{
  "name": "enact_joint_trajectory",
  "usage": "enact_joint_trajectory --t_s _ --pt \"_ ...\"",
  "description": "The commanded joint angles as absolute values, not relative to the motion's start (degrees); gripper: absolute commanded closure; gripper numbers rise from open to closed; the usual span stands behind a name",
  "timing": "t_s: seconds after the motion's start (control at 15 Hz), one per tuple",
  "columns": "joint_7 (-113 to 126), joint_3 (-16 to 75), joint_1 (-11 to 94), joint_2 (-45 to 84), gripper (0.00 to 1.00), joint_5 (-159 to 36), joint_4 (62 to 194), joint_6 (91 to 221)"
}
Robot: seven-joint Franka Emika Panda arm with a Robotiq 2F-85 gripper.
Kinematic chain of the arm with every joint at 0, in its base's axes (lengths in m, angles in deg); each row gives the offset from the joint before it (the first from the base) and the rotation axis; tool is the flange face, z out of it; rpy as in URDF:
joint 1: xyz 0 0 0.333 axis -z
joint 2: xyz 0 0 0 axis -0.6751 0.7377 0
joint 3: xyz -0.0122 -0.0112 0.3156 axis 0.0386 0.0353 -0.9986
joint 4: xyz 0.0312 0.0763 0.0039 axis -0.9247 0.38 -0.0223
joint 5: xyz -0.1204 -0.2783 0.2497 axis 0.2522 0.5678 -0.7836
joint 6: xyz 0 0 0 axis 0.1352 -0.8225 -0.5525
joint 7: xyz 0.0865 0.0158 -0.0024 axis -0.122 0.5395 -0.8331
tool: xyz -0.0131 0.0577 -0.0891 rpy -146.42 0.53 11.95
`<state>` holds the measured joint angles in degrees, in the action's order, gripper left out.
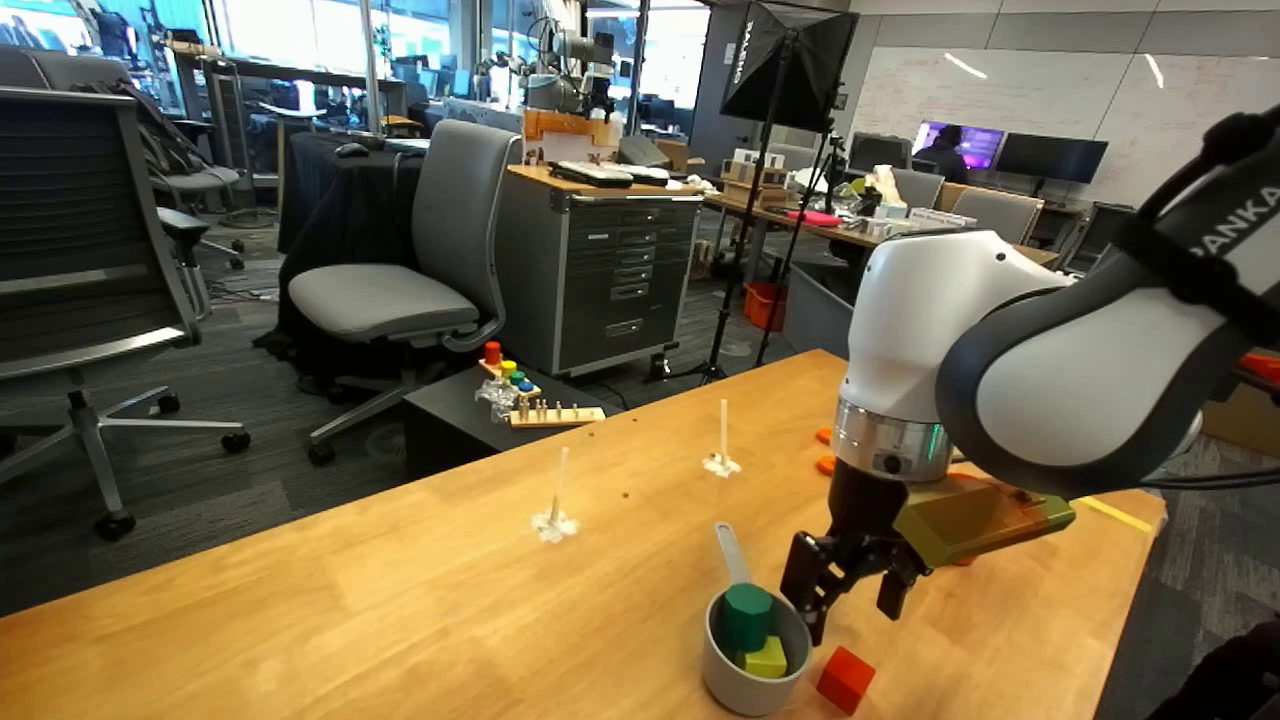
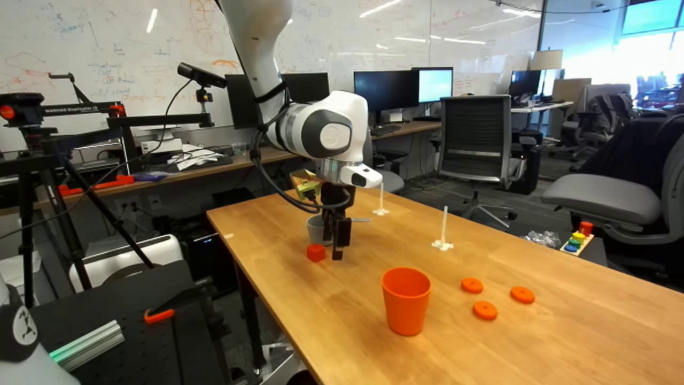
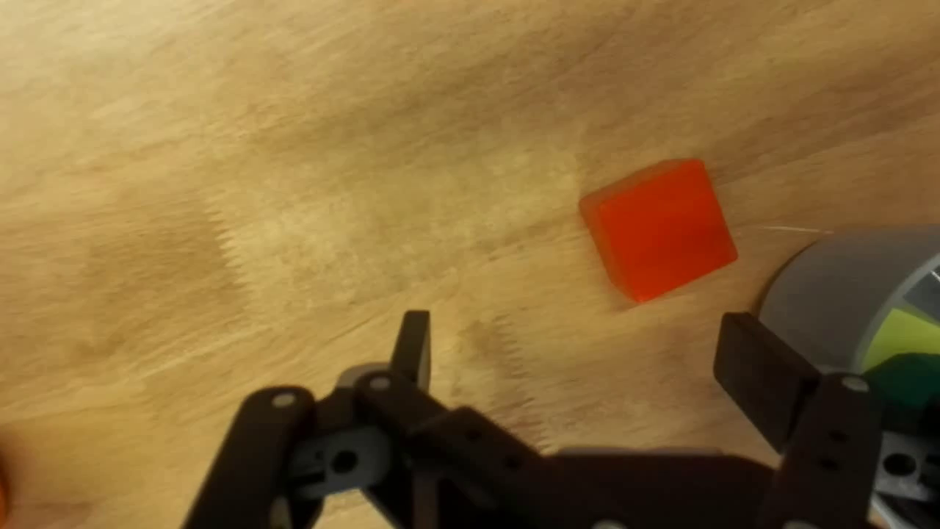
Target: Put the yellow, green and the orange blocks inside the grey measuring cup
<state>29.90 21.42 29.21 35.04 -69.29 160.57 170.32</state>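
Note:
The grey measuring cup [image 1: 745, 692] stands on the table in both exterior views [image 2: 315, 230], its handle pointing away in an exterior view. The green block [image 1: 747, 618] and the yellow block [image 1: 766, 660] are inside it; they also show partly at the right of the wrist view [image 3: 899, 342]. The orange block, a red-orange cube [image 1: 846, 680], lies on the table beside the cup; it also shows in an exterior view [image 2: 316, 253] and the wrist view [image 3: 667, 231]. My gripper [image 3: 576, 327] is open, with nothing between its fingers, above the table beside the cube. One finger is close to the cup wall.
An orange cup [image 2: 406, 305] and several orange discs [image 2: 484, 310] sit on the table [image 2: 363, 331]. Two thin white pegs [image 1: 724, 435] [image 1: 561, 490] stand upright on the table. A shape toy [image 1: 555, 415] lies on a black box beyond the table edge.

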Motion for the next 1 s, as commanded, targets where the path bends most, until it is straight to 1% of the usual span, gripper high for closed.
enact_joint_trajectory --t_s 0.0,0.93 --pt "28.36 20.5 28.58 35.45 0.0 -71.33 160.24 171.63" --pt "28.91 19.18 27.23 36.66 0.0 -73.03 159.98 172.01"
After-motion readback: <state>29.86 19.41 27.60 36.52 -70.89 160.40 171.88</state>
